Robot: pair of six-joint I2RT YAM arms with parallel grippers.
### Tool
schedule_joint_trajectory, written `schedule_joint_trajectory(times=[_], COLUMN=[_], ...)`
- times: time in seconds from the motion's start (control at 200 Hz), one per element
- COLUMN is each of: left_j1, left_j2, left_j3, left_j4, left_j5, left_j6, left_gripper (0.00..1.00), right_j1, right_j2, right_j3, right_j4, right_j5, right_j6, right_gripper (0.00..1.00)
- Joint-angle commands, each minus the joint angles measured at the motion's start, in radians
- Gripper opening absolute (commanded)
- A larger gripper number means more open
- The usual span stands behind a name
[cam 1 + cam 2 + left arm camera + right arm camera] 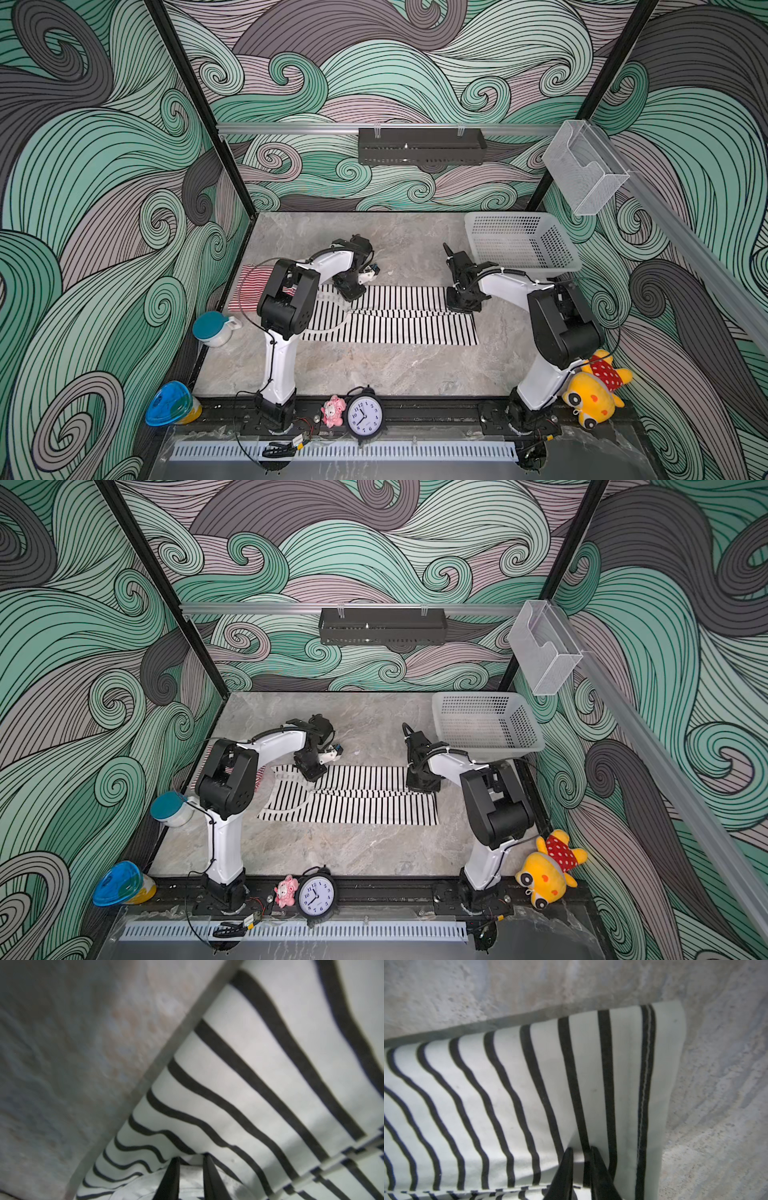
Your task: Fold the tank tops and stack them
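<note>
Halfway, I reckon: the red-and-white striped tank top [249, 286] lies folded far left, my left fingers [171, 1184] and right fingers [600, 1178] slightly open over the half-folded black-and-white striped tank top [399, 324].

ok so left arm [286, 307] elbowing up, reaching across black-and-white tank top [407, 326] to about its middle, wrist pointing down. There left gripper [352, 296] slightly open over fabric near neckline end, fingers [170, 1176] close together. And right arm [561, 328] pretty much mirroring, right gripper [462, 308] opening at folded flap's edge near hem end, jaws narrow too.
</note>
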Motion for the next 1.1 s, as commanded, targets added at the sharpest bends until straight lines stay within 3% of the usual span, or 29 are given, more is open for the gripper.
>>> schedule_joint_trajectory(times=[0.0, 0.275, 0.44, 0.641, 0.916, 1.096], left_j1=[0.010, 0.023, 0.030, 0.031, -0.056, -0.093], left_j2=[0.090, 0.341, 0.334, 0.104, -0.143, -0.223], left_j3=[0.160, 0.619, 0.699, 0.443, 0.055, -0.134], left_j4=[-0.108, -0.264, -0.295, -0.208, -0.140, -0.110], left_j5=[-0.039, -0.056, -0.077, -0.023, 0.043, 0.113], left_j6=[0.045, 0.078, 0.055, -0.002, -0.062, -0.087], left_gripper=[0.22, 0.21, 0.21, 0.22, 0.24, 0.24], right_j1=[-0.013, 0.035, 0.105, 0.091, 0.027, -0.016], right_j2=[-0.029, -0.190, -0.309, -0.374, -0.200, -0.135], right_j3=[-0.072, -0.244, -0.242, -0.182, -0.056, -0.017], right_j4=[-0.033, 0.023, -0.018, -0.058, -0.065, -0.064], right_j5=[0.037, -0.038, -0.059, 0.013, 0.014, 0.008], right_j6=[0.060, 0.197, 0.212, 0.128, 0.024, -0.004], right_gripper=[0.19, 0.20, 0.27, 0.38, 0.35, 0.35])
